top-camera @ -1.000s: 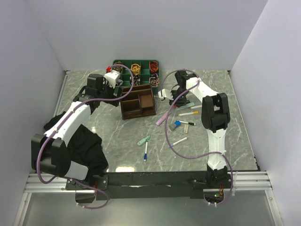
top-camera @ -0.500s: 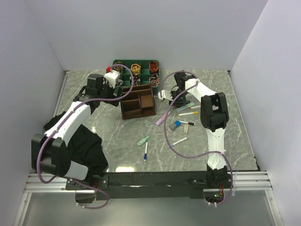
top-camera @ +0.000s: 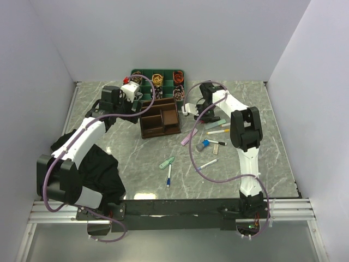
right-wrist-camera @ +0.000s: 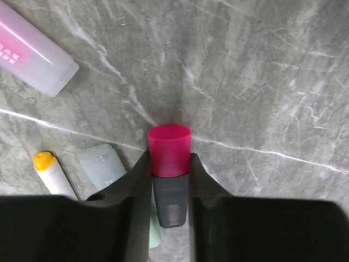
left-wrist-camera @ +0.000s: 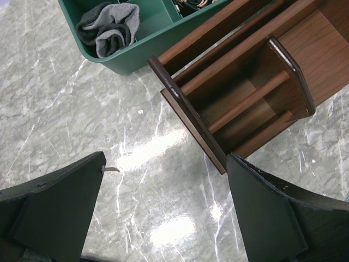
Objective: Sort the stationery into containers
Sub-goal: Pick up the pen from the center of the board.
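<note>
Early stage. One organiser [top-camera: 159,119] is set toward the far edge of the surface [top-camera: 131,153], about mid-width. The compartments shown in the left wrist view are bare, so nothing is judged sorted yet.

One pink marker [right-wrist-camera: 169,143] is pinched between the closed fingers of the right hand [right-wrist-camera: 169,161], just right of the organiser, toward the far edge. Whether it is lifted off cannot be told. The left hand [left-wrist-camera: 166,158] is spread wide and nothing is gripped; it is poised at the organiser's left side.

Loose pieces, right of centre:
- one lilac bar [top-camera: 189,136]
- one cylinder [top-camera: 203,146]
- one dark-tipped pen [top-camera: 217,143]
- one yellow marker [top-camera: 218,131]
- one mint tube [top-camera: 214,124]
- two white pens
- one beige block

Loose pieces, nearer the middle:
- one clip [top-camera: 167,162]
- one blue pen [top-camera: 169,176]

Ten loose pieces are counted, plus one in hand. One green tray [top-camera: 147,71] is set at the far edge.
</note>
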